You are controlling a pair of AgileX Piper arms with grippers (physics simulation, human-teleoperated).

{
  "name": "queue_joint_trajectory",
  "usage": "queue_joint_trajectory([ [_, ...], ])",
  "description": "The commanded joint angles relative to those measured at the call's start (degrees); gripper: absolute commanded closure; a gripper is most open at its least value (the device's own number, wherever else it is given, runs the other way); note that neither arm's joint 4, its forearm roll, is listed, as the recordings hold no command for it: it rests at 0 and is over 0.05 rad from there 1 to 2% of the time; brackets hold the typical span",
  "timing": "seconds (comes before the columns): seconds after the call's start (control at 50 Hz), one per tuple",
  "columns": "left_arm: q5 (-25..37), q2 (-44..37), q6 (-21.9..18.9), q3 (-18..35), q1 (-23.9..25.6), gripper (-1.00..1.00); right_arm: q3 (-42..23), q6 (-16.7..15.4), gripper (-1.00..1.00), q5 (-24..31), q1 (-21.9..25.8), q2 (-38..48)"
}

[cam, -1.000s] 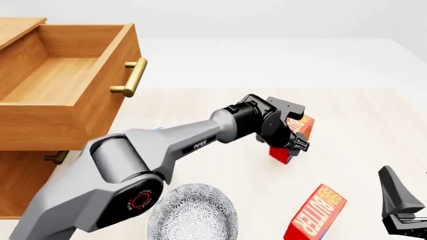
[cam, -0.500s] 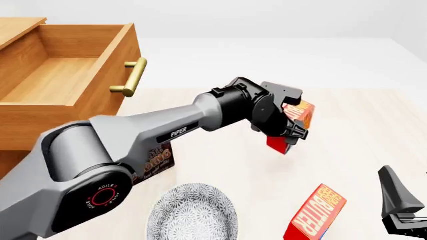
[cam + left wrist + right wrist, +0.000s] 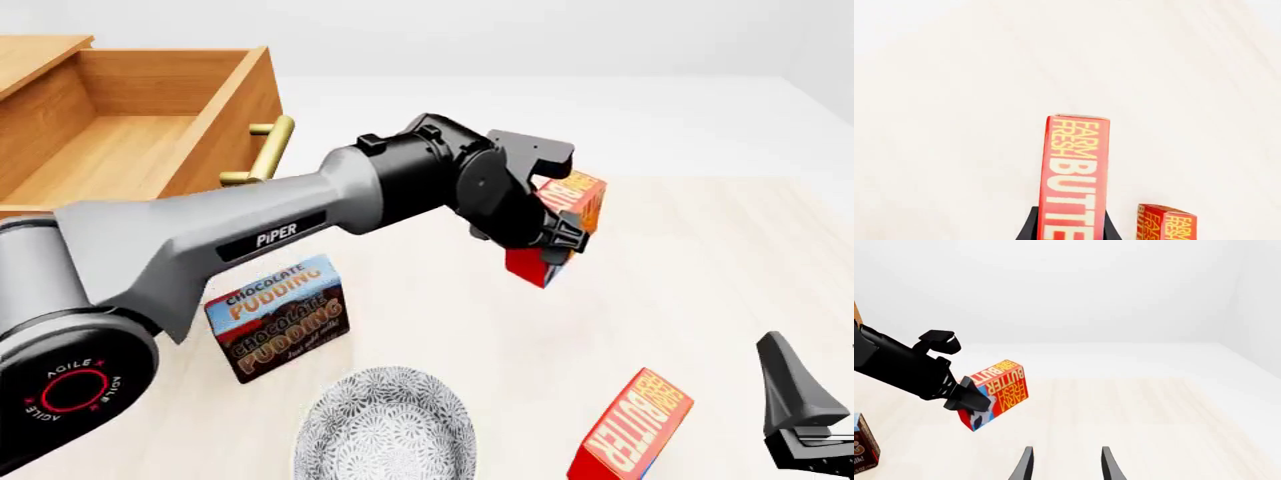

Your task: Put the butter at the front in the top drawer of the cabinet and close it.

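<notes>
My left gripper (image 3: 558, 243) is shut on the butter (image 3: 571, 207), a red-and-orange carton with a blue side panel, and holds it tilted in the air above the table, to the right of the cabinet (image 3: 30, 58). The left wrist view shows the butter (image 3: 1076, 170) between my fingers (image 3: 1029, 228). The right wrist view shows it (image 3: 997, 390) held aloft by the left gripper (image 3: 964, 397). The top drawer (image 3: 134, 160) is pulled open with a bare wood interior and a brass handle (image 3: 267, 150). My right gripper (image 3: 1066, 460) is open and empty, low at the front right (image 3: 801, 420).
A second butter carton (image 3: 634, 425) leans on the table at the front right, close to my right gripper; it also shows in the left wrist view (image 3: 1166, 222). A chocolate pudding box (image 3: 278, 318) stands below the left arm. A patterned grey bowl (image 3: 384, 425) sits at the front.
The left arm has risen and swung left toward the drawer with the butter in it. The pudding box has come into view under the arm. The right gripper has not moved.
</notes>
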State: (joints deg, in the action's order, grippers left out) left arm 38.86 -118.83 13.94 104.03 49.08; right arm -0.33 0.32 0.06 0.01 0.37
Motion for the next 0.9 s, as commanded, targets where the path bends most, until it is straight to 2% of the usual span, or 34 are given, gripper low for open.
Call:
queue_joint_trajectory([
  [0.02,-0.20,5.25,-1.17,-3.26,-0.77,1.00,0.04,-0.06,-1.00,0.02,0.00,-0.07],
  [0.28,0.63,10.99,-0.52,-7.74,-2.70,1.00,0.04,-0.05,-1.00,0.02,0.01,-0.07],
  [0.46,2.25,14.23,-1.71,-9.10,-4.40,1.00,0.04,-0.04,-1.00,0.02,0.00,-0.07],
  [0.9,9.61,20.89,-5.18,-8.40,-9.99,1.00,0.04,-0.06,-1.00,0.03,0.01,-0.06],
])
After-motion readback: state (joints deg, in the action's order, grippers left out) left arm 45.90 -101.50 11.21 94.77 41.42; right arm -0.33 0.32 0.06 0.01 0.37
